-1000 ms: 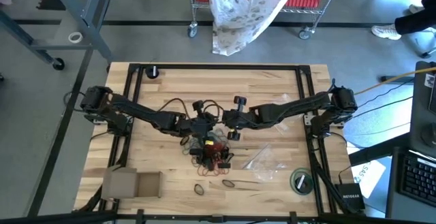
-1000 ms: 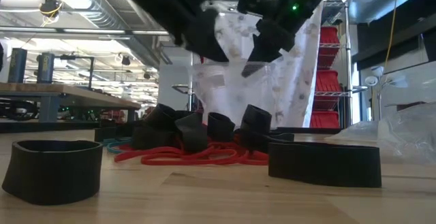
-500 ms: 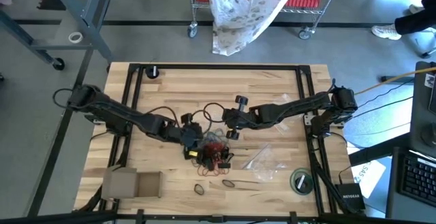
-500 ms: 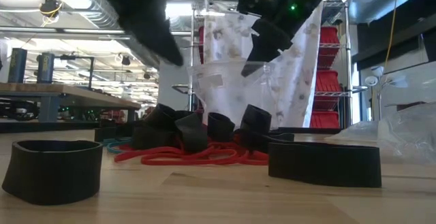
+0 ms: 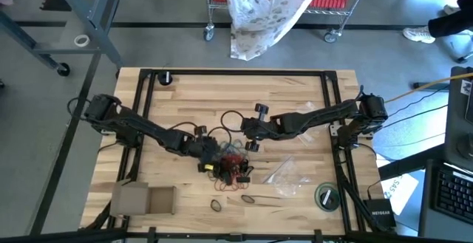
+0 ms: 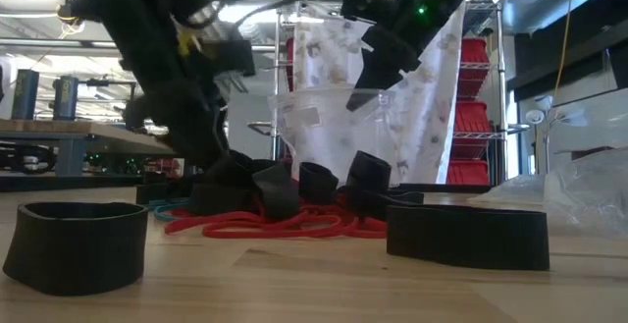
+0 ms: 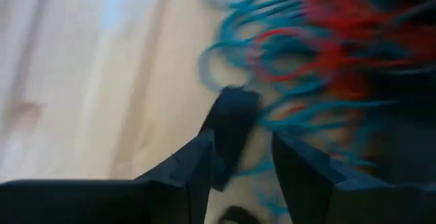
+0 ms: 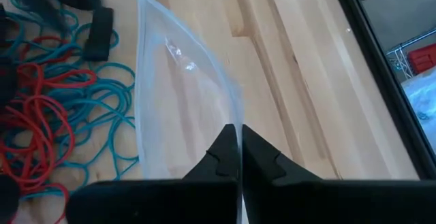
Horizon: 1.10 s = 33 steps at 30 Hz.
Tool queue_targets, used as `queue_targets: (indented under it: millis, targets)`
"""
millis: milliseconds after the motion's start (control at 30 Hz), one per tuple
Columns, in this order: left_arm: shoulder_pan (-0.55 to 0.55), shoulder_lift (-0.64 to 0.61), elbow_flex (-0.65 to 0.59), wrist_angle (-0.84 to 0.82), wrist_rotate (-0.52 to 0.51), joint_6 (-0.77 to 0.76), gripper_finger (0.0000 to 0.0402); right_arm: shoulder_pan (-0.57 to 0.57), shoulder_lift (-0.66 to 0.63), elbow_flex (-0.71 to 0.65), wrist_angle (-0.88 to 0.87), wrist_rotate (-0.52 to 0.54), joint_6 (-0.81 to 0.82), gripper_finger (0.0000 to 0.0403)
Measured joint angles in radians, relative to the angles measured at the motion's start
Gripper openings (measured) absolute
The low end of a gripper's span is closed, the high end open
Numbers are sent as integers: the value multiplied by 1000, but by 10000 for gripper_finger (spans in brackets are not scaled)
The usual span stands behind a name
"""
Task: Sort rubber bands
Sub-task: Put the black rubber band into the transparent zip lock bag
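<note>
Sorting rubber bands (image 5: 228,163): bag held ready, pile at tabletop (image 5: 295,95) centre.
My right jaws (image 8: 239,157), pinched shut on a clear bag (image 8: 174,88), hang it at the pile's 1 o'clock for filling; my left jaws (image 7: 240,157) gape over a black band (image 7: 230,125), holding nothing.

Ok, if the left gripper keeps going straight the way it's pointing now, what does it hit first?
Most likely the black rubber band lying just ahead of the open left gripper, roughly in line with the gap between its fingers. The tangle of teal and red bands lies beyond it. Depth is hard to judge in the blurred wrist view.
</note>
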Motion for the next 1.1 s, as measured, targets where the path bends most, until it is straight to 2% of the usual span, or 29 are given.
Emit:
queue_targets:
  millis: [133,233,367,467,567,667,800,933,1100]
  targets:
    - [11,13,0,5,-63,-6,136,0,6,0,7,0,0,1]
    - [21,13,0,5,-79,-7,116,0,8,0,6,0,-1,1]
    - [36,13,0,4,-77,-8,68,0,8,0,7,0,-3,1]
    - [53,13,-1,4,-29,-17,23,0,8,0,8,0,-4,1]
    - [58,7,1,3,-17,-36,5,0,7,0,6,0,-4,1]
    - [63,-12,8,4,-12,-74,23,0,7,0,5,-7,-3,1]
    - [66,-28,10,6,33,-120,75,0,7,0,5,-29,-2,1]
    - [63,-17,5,29,35,-118,119,1,7,0,3,-31,-3,1]
    - [76,24,-15,70,45,-103,138,1,7,0,2,-31,-4,1]
